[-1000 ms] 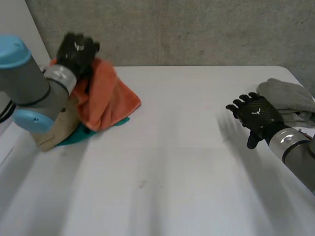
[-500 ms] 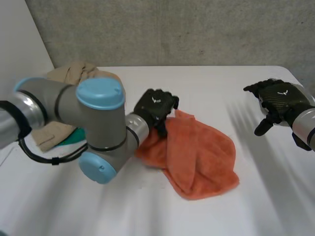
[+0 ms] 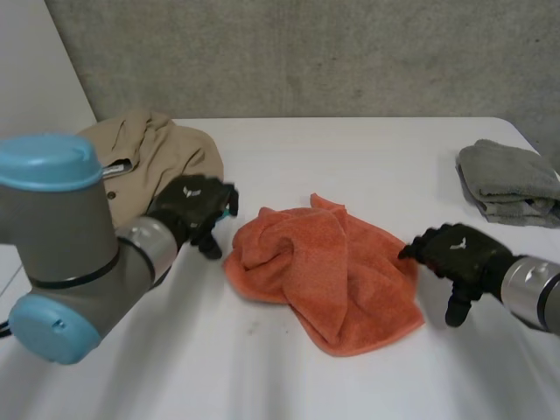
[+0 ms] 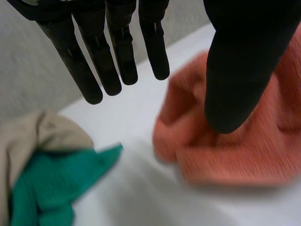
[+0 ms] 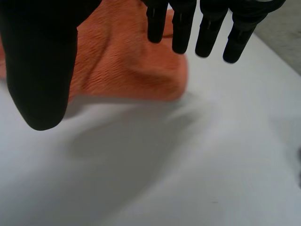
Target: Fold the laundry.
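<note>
Cloth [image 3: 324, 271] sits bunched mid-frame. Left hand [image 3: 188, 210] and right hand [image 3: 455, 254] sit beside it, spread wide, holding nothing. Pull it flat before folding.

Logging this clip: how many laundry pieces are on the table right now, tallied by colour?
orange cloth: 1
beige cloth: 1
green cloth: 1
grey cloth: 1
Total: 4
</note>
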Motion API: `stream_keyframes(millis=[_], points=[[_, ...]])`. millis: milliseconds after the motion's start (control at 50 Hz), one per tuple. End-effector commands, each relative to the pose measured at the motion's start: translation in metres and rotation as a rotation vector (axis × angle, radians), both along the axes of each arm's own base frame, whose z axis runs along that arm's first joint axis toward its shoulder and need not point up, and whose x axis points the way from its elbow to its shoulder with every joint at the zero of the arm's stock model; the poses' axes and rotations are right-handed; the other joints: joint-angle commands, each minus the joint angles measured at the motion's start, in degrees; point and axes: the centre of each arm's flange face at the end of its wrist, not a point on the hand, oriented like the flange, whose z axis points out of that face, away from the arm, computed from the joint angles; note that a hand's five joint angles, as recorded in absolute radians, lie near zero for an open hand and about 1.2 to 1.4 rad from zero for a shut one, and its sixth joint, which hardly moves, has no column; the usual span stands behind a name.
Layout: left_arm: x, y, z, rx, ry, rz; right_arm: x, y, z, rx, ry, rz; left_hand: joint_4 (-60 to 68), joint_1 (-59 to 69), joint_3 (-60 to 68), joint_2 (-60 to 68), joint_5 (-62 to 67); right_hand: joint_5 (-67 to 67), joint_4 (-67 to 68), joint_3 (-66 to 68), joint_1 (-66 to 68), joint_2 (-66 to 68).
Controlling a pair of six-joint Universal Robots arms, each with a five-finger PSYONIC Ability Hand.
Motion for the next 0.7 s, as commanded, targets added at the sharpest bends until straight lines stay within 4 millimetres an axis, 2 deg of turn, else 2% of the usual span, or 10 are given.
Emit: stream_keyframes(millis=[20,80,320,400,480,500,540,620,660,700], points=[[0.009,-0.004,-0.04,0.141,0.0,-0.086,0.003,0.014,-0.019,0.004,-0.013,0.046,0.18,-0.09,0.3,0.3,0.37,5.3,5.5,5.38,5.75,5.37],[0.004,-0.008,-0.052,0.161,0.012,-0.125,0.005,0.013,-0.023,-0.031,-0.02,0.052,-5.39,-5.66,-5.27,-5.27,-5.2,8.81,9.02,8.9,9.26,8.89],[-0.011,-0.034,-0.071,0.111,0.023,-0.133,0.022,0.015,-0.036,-0.038,-0.066,0.09,-2.88,-3.15,-2.77,-2.77,-2.69,25.63,25.83,25.71,26.08,25.71],[-0.015,-0.041,-0.074,0.094,0.016,-0.138,0.026,0.013,-0.035,-0.061,-0.078,0.097,10.54,10.27,10.66,10.66,10.73,37.41,37.61,37.49,37.86,37.48],[-0.016,-0.042,-0.079,0.079,-0.015,-0.153,0.032,0.013,-0.034,-0.061,-0.104,0.098,36.91,36.64,37.02,37.02,37.1,61.83,62.03,61.91,62.28,61.91],[-0.018,-0.042,-0.077,0.062,-0.028,-0.163,0.032,0.011,-0.033,-0.066,-0.109,0.091,45.13,44.86,45.25,45.25,45.32,61.93,62.13,62.01,62.38,62.0],[-0.022,-0.04,-0.075,0.046,-0.04,-0.173,0.03,0.006,-0.03,-0.072,-0.117,0.071,45.21,44.94,45.33,45.33,45.4,61.93,62.13,62.01,62.38,62.0],[-0.024,-0.037,-0.049,-0.036,-0.048,-0.137,0.027,-0.008,-0.008,-0.108,-0.175,0.014,45.21,44.94,45.33,45.33,45.4,61.93,62.13,62.01,62.38,62.0],[-0.018,-0.038,-0.008,-0.135,-0.028,-0.08,0.023,-0.018,0.025,-0.182,-0.224,-0.021,45.21,44.94,45.33,45.33,45.4,61.93,62.13,62.01,62.38,62.0],[-0.015,-0.035,0.017,-0.196,-0.008,-0.057,0.02,-0.021,0.048,-0.225,-0.259,-0.042,45.21,44.94,45.33,45.33,45.4,61.93,62.13,62.01,62.38,62.0]])
